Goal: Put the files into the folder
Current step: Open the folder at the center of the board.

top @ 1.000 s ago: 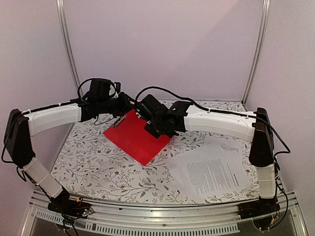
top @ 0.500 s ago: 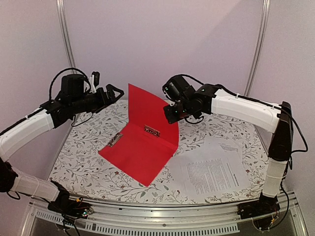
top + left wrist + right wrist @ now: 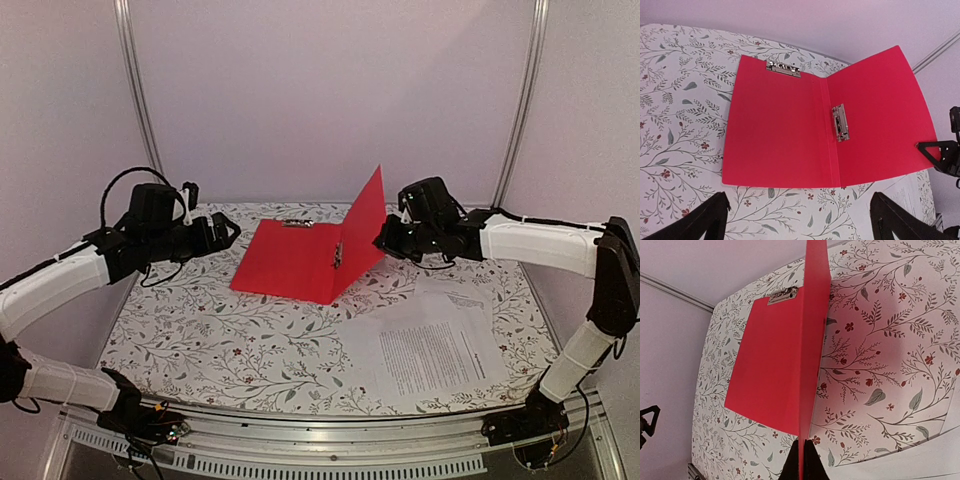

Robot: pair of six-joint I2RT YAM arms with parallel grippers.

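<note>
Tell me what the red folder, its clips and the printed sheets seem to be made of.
Folder: likely thin plastic, smooth with a faint sheen, thin-edged. Clips: silvery metal, glinting. Sheets: matte white paper, black print, lying flat.

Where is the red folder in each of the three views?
Top external: folder sits mid-frame, open, its right cover raised.
Left wrist: folder fills the middle of the frame, with both inner faces showing.
Right wrist: folder is left of centre, with the raised cover edge-on up the middle.
Shared landmark: the metal clip on the flat panel's far edge, also in left wrist and right wrist.
</note>
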